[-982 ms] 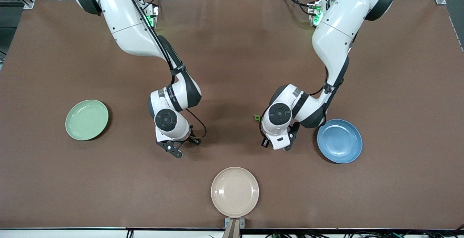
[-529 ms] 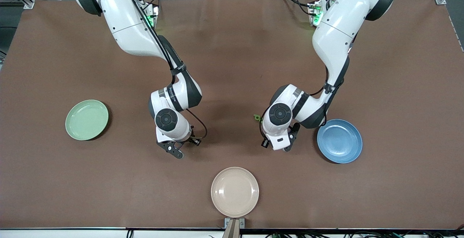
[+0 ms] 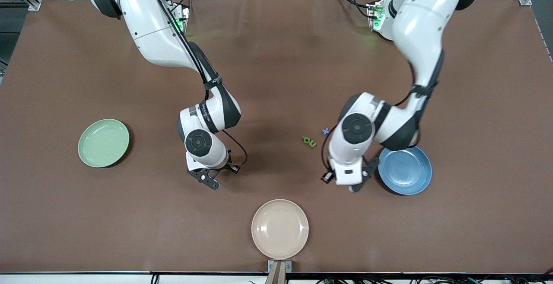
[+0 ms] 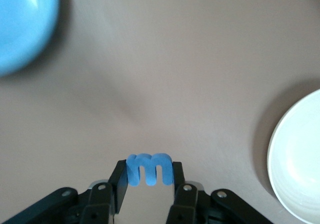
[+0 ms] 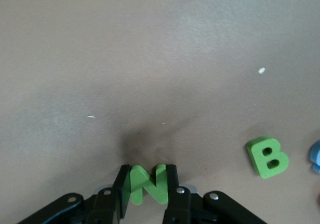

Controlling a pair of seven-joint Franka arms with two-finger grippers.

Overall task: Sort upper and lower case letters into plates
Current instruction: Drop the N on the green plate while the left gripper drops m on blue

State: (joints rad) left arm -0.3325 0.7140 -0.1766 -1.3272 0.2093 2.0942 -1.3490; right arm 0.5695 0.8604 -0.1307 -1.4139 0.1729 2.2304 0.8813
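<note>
Left gripper (image 4: 148, 184), newly raised, blue m (image 4: 149, 168) between fingers

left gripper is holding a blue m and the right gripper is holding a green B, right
Not quite. The right gripper is shut on a green N; the right wrist view shows the green B lying loose on the table. The left gripper does hold the blue m.

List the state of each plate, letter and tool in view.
Left tool: shut on blue letter m.
Right tool: shut on green letter N.
Blue plate: empty.
Mint green plate: empty.
Cream plate: empty.
Green letter B: lying flat on the table.
</note>
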